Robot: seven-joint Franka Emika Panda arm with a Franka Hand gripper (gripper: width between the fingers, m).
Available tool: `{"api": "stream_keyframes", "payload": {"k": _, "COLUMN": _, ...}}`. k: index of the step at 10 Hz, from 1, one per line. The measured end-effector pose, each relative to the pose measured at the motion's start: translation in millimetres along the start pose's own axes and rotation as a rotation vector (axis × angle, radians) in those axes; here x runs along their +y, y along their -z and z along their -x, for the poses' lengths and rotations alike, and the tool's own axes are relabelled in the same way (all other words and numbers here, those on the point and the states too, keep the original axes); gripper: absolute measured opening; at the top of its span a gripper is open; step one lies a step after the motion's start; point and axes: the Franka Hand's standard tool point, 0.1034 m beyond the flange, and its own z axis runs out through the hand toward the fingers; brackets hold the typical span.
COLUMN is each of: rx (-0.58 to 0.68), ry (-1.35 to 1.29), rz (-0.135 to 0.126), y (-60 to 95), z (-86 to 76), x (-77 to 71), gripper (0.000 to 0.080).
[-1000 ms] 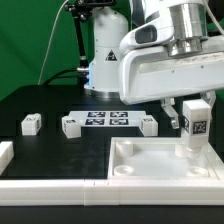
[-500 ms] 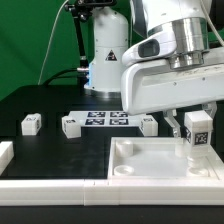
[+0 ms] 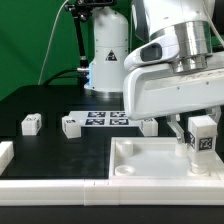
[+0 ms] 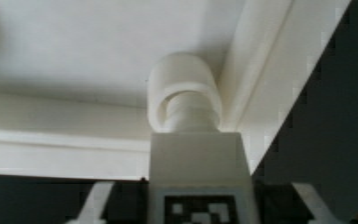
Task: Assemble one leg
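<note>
My gripper (image 3: 203, 128) is shut on a leg (image 3: 204, 142), a small white post with a black-and-white tag, held upright. The leg's lower end stands in the near right corner of the white tray-like tabletop (image 3: 150, 172) on the exterior view's right. In the wrist view the leg (image 4: 197, 165) runs down to a rounded corner socket (image 4: 181, 85) beside the tabletop's raised rim (image 4: 265, 60); its tag shows between my fingers (image 4: 98, 205). Three more legs lie on the black table: one (image 3: 31, 123), another (image 3: 71, 126) and a third (image 3: 149, 125).
The marker board (image 3: 103, 120) lies flat behind the tabletop. A white piece (image 3: 5, 155) sits at the exterior view's left edge, and a white rail (image 3: 50, 186) runs along the front. The robot's base (image 3: 105, 55) stands at the back.
My gripper has moved toward the exterior view's right and slightly down with the leg, bringing its lower end closer to the tabletop's corner.
</note>
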Motion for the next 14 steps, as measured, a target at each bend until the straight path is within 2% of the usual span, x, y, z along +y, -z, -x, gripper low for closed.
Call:
{"api": "stream_keyframes", "payload": {"k": 4, "rx": 0.004, "ry": -0.007, "rz": 0.006, "y": -7.2, "z": 4.9, "x": 6.0, "gripper": 0.0288}}
{"api": "stream_keyframes", "payload": {"k": 9, "rx": 0.038, "ry": -0.008, "rz": 0.013, "y": -8.0, "z": 4.0, "x": 6.8, "gripper": 0.0299}}
{"api": "stream_keyframes", "payload": {"k": 10, "rx": 0.038, "ry": -0.008, "rz": 0.013, "y": -8.0, "z": 4.0, "x": 6.8, "gripper": 0.0484}}
{"api": "stream_keyframes", "payload": {"k": 11, "rx": 0.038, "ry": -0.007, "rz": 0.013, "y": -8.0, "z": 4.0, "x": 6.8, "gripper": 0.0609}}
{"api": "stream_keyframes", "payload": {"k": 14, "rx": 0.038, "ry": -0.008, "rz": 0.013, "y": -8.0, "z": 4.0, "x": 6.8, "gripper": 0.0648}}
